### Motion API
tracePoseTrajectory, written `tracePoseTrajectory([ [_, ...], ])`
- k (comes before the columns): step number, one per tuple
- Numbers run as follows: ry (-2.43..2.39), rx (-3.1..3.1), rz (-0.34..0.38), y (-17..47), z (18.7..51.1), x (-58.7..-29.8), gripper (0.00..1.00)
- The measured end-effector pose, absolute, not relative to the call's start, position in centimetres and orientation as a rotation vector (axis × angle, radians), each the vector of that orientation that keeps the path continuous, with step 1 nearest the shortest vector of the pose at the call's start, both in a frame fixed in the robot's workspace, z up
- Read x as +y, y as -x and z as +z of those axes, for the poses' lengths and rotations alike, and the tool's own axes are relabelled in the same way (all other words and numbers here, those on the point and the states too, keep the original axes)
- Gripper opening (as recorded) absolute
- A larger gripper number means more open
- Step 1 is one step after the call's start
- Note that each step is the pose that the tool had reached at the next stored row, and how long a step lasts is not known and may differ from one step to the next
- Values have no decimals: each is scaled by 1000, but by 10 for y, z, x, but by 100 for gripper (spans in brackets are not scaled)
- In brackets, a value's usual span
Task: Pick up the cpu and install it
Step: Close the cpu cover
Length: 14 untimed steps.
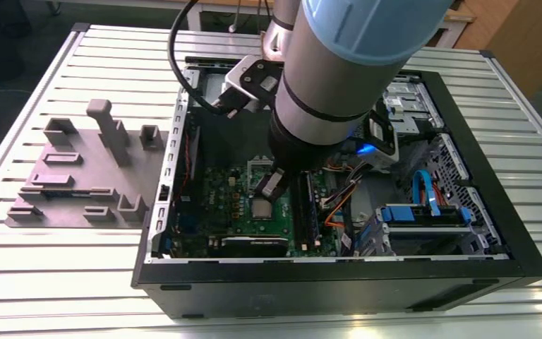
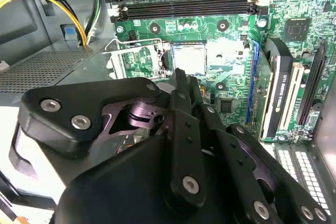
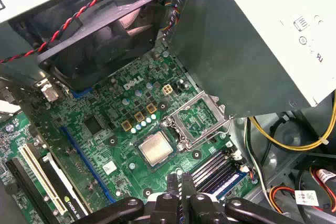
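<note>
The cpu (image 3: 156, 148) lies flat in the socket on the green motherboard (image 3: 100, 114), its silver top facing up. It also shows in the second wrist view (image 2: 189, 59) and in the exterior view (image 1: 262, 207). The socket's metal load plate (image 3: 202, 116) stands flipped open beside it. My gripper (image 3: 179, 181) hangs a little above the board, just off the cpu on the memory-slot side, not touching it. Its two black fingers (image 2: 184, 85) are pressed close together with nothing between them. In the exterior view my gripper (image 1: 269, 188) reaches down into the open computer case (image 1: 346, 279).
Black memory slots (image 3: 212, 169) lie beside the socket. A case fan (image 3: 100, 35), a grey power supply (image 3: 273, 35), yellow cables (image 3: 283, 135) and a graphics card (image 2: 278, 93) crowd the board. A grey fixture block (image 1: 82, 173) sits on the slatted table at the exterior view's left.
</note>
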<state>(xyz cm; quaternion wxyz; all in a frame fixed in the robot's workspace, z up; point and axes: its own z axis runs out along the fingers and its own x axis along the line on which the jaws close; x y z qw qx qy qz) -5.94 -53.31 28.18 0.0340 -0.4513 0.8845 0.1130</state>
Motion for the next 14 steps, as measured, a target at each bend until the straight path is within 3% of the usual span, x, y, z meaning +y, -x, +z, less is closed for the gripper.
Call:
tracePoseTrajectory([
  [5, 1388, 2720, 348, 60, 282, -534, 16],
  [6, 1388, 2720, 348, 60, 282, -534, 10],
  [14, 1388, 2720, 348, 60, 283, -536, 10],
])
